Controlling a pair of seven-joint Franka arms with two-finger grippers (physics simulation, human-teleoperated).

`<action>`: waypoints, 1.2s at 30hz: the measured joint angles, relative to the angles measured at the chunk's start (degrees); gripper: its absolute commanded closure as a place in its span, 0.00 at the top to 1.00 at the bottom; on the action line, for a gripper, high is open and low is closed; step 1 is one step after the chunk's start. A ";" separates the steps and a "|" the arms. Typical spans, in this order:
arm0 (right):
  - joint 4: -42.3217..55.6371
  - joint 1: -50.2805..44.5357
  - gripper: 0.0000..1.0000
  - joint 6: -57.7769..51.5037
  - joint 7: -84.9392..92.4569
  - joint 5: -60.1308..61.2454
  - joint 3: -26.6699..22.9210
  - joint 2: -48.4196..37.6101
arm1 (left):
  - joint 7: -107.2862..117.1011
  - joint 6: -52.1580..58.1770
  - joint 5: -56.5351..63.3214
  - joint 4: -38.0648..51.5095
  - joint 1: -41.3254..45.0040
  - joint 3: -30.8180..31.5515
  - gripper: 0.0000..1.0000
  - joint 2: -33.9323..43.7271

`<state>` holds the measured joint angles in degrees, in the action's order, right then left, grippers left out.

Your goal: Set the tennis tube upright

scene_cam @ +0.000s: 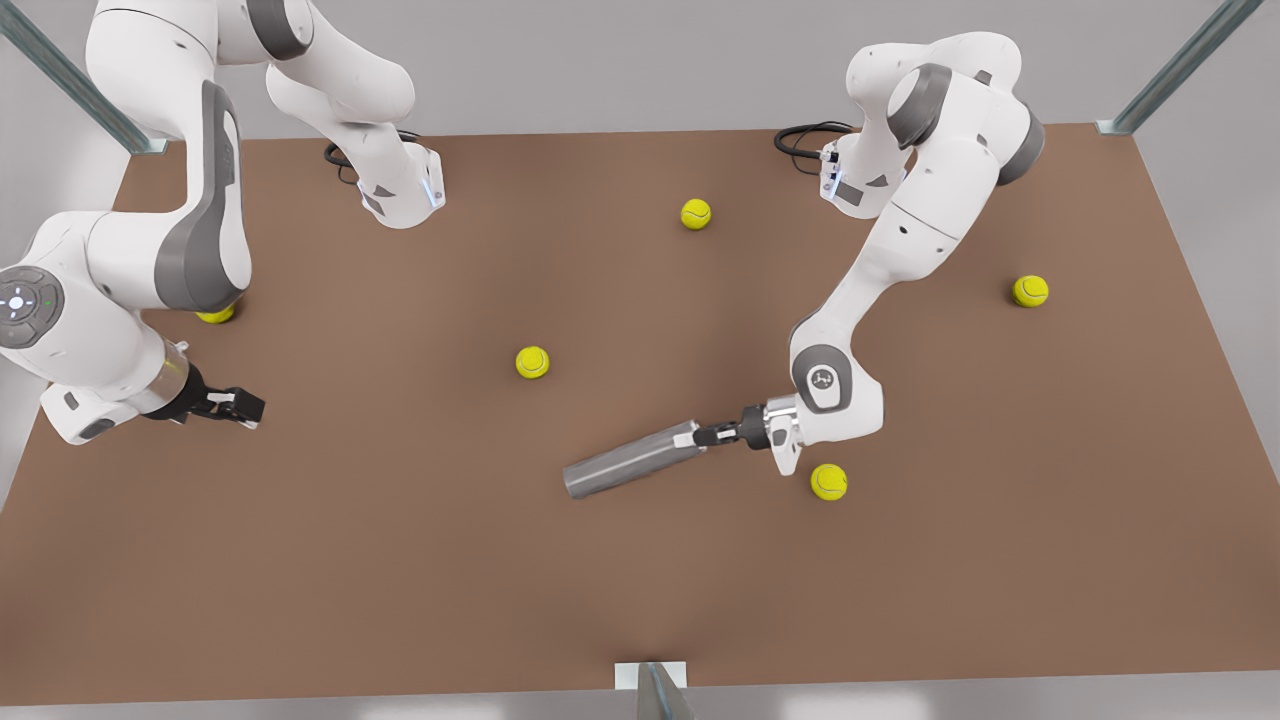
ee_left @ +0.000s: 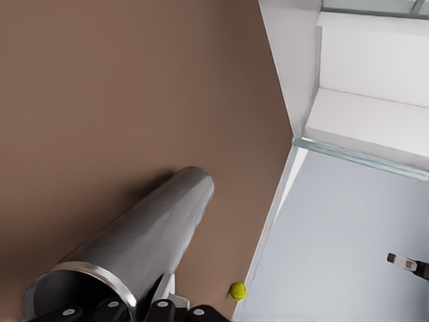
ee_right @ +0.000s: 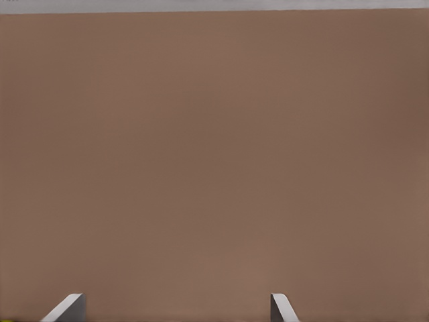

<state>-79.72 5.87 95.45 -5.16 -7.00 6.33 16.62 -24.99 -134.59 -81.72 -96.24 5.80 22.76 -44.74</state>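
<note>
One brown table (scene_cam: 640, 590) carries everything. Two white arms reach over it. The tennis tube (scene_cam: 628, 465) lies on its side near the table's middle, and its open end points to the front view's right. The left gripper (scene_cam: 712, 436) is clamped on the rim of this open end. The right gripper (scene_cam: 238, 405) waits with its fingers (ee_right: 67, 308) apart, high over the table at the front view's left. Five tennis balls (scene_cam: 532, 361) lie scattered around.

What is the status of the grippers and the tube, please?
Left gripper shut on tennis tube at its open rim; tube lying flat on table. Right gripper open, waiting apart. Tennis ball close in front of left wrist.
</note>
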 measured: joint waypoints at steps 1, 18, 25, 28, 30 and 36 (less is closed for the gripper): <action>0.00 -0.10 1.00 0.00 -0.03 -0.03 0.00 0.00 | -0.09 0.02 -0.07 0.00 0.00 0.00 0.21 0.00; 0.00 -0.08 1.00 -0.01 0.15 -0.07 0.00 0.00 | 4.58 -0.08 2.74 -5.54 -0.27 -2.01 0.21 9.08; 0.00 -0.14 1.00 0.00 0.15 -0.12 0.00 0.00 | 13.91 0.10 12.34 -9.67 -0.35 -4.30 0.21 17.51; -0.08 -0.24 1.00 0.00 0.15 -0.12 0.00 0.00 | 14.26 0.10 16.40 -12.20 -0.47 -5.30 0.21 20.95; -0.09 -0.24 1.00 0.00 0.15 -0.12 0.00 0.00 | 19.30 0.27 20.45 -12.83 -0.43 -6.06 0.21 23.43; -0.18 -0.35 1.00 -0.09 0.15 -0.12 0.00 0.00 | 20.47 5.90 32.25 -12.57 -0.41 -10.01 0.21 27.51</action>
<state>-79.89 5.52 95.36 -5.01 -7.12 6.33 16.62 -4.52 -128.69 -49.47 -108.81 5.39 12.75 -17.23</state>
